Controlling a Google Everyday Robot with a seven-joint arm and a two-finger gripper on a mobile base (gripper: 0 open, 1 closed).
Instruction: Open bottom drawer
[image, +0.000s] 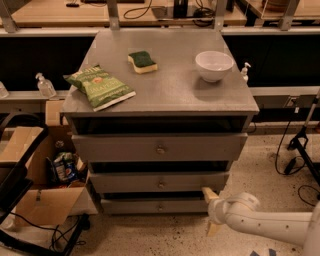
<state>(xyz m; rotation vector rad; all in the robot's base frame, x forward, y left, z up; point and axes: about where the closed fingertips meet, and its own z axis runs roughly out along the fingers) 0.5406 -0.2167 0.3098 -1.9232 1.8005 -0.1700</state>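
The bottom drawer (150, 205) is the slimmest grey front at the foot of the grey cabinet (165, 87), with a small round knob (160, 206) at its centre. It sits shut, below the mid-sized drawer (159, 182) and the tall top drawer (159, 147). My gripper (211, 212) is low at the bottom drawer's right end, right of the knob, on a white arm coming in from the lower right. Its two tan fingers (209, 194) are spread one above the other, holding nothing.
On the cabinet top lie a green chip bag (99, 86), a green-yellow sponge (142, 61) and a white bowl (214, 65). An open cardboard box (37, 202) and black cables stand on the floor to the left. Cables and a stand foot (300, 145) are at the right.
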